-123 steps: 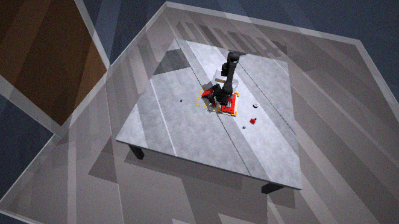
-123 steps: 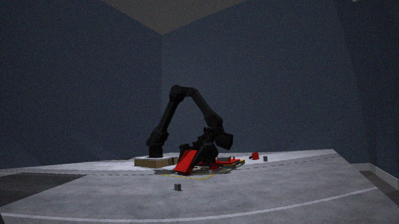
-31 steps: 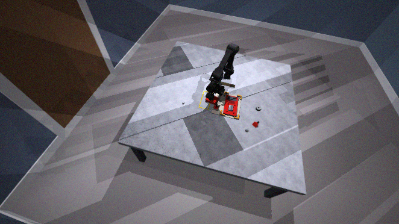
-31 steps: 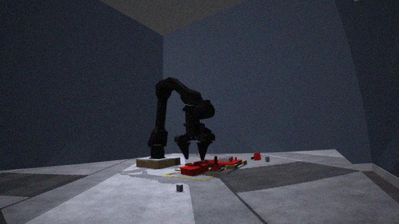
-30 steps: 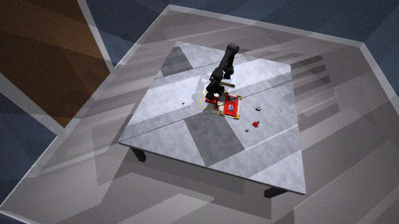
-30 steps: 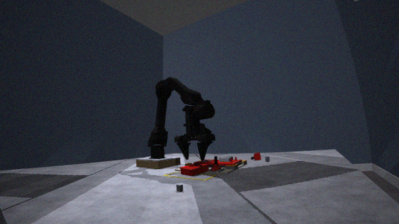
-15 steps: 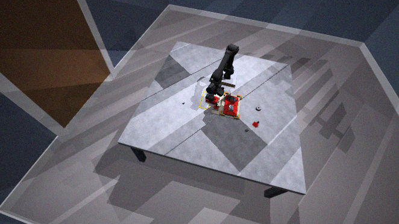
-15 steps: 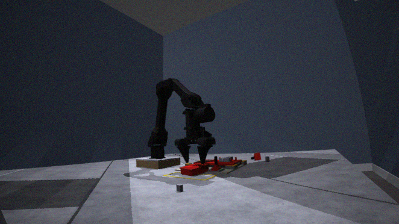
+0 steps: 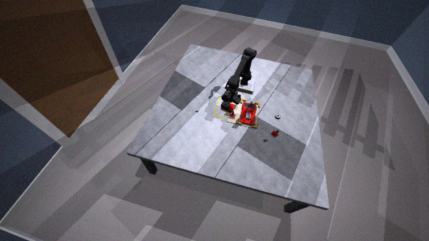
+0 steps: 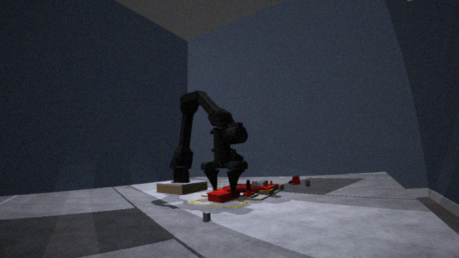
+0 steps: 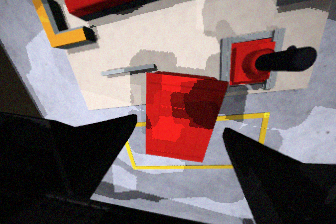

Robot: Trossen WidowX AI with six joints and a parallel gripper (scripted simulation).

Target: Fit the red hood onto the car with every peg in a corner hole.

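Right now my gripper (image 11: 179, 131) hangs spread nearly to its limit with nothing in it, one fingertip (image 11: 131, 122) either side of the red hood (image 11: 181, 115). That hood lies partly inside the yellow outline (image 11: 199, 167), just beside the chassis (image 9: 249, 113). I judge it a stiff, light shell, possibly slick, best pinched across its two long flat sides. Only the wrist view shows the straddle; the top view shows the chassis in its orange-cornered jig (image 9: 257, 103).

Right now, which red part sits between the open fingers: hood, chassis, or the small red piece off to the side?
The hood: the red shell inside the yellow outline, directly below the open gripper. The chassis sits in its jig; the small red piece lies apart.
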